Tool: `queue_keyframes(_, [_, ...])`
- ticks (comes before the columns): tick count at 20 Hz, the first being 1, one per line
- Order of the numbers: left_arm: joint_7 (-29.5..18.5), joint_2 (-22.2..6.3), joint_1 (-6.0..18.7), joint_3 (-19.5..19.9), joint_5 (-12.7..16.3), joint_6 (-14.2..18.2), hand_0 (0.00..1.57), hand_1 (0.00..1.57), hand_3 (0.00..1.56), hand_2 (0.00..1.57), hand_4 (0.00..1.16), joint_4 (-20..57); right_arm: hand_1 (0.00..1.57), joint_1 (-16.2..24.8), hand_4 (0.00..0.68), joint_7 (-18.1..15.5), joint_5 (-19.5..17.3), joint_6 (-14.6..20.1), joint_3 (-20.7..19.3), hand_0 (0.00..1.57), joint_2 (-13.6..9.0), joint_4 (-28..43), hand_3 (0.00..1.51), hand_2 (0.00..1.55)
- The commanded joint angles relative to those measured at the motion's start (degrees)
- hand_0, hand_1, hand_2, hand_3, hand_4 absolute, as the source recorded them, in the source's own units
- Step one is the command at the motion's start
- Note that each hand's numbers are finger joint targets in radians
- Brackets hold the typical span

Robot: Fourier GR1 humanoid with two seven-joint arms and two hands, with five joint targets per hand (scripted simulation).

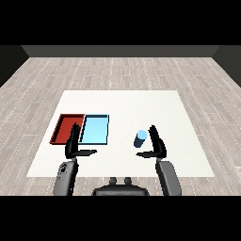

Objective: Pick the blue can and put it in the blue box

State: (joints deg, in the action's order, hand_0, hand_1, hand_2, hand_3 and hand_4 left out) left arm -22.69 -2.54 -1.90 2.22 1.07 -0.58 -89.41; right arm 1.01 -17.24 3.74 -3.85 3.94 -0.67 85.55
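The can (140, 138) stands on the table (122, 101), toward the near edge and right of the middle, well apart from both trays. It looks upright or nearly so, with its lighter top showing. Nothing grips it yet.

The right hand (157, 147) is just beside the can, on its right. Its fingers point up and away from the robot, straight and spread from the thumb, which reaches left along the table below the can. So the hand is wide open, with the can sitting at the mouth of that gap. Whether any finger already touches the can I cannot tell; it looks close but apart.

To do this step well, I would say the hand should slide a little left, so the can sits deep between thumb and fingers, then curl round its middle rather than its top, so it does not tip as the fingers close.

The blue tray (95, 129) lies to the left, near the table's left side, touching the red tray (67, 128) on its far left. The left hand (74, 146) hovers at the near edge of the two trays, fingers straight up, thumb out to the right, holding nothing.
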Motion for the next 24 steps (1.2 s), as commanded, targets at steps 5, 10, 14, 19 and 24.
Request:
queue_keyframes(5, [1.7, -0.5, -0.9, 0.4, 1.6, -0.8, 0.00, 0.00, 0.00, 0.00, 0.00, -2.3, 0.00, -7.2, 0.000, -1.5, 1.7, 2.7, -1.7, 0.00, 0.6, -13.2, 0.00, 0.00])
queue_keyframes(10, [-0.7, 1.0, 2.5, -0.2, -1.3, 1.8, 0.00, 0.00, 0.00, 0.00, 0.00, 2.7, 0.00, -9.9, 0.000, 3.5, 3.8, 8.1, 0.4, 0.00, 0.6, -11.1, 0.00, 0.00])
queue_keyframes(14, [2.6, -0.9, 0.6, 0.6, 0.5, -0.3, 0.00, 0.00, 0.00, 0.00, 0.00, -2.2, 0.00, -10.0, 0.000, -1.7, 4.2, 2.6, -4.1, 0.00, 0.7, -17.2, 0.00, 0.00])
queue_keyframes(19, [1.1, -1.9, -2.4, 1.5, 1.5, -1.9, 0.00, 0.00, 0.00, 0.00, 0.00, -3.5, 0.00, -13.1, 0.000, -3.1, 5.6, 1.1, -6.3, 0.00, 0.2, -24.1, 0.00, 0.00])
queue_keyframes(24, [-1.8, -0.4, 4.4, 2.6, -0.7, 1.7, 0.00, 0.00, 0.00, 0.00, 0.00, 5.8, 0.00, -14.8, 0.000, -0.3, 7.3, 4.7, -4.1, 0.00, 0.6, -22.7, 0.00, 0.00])
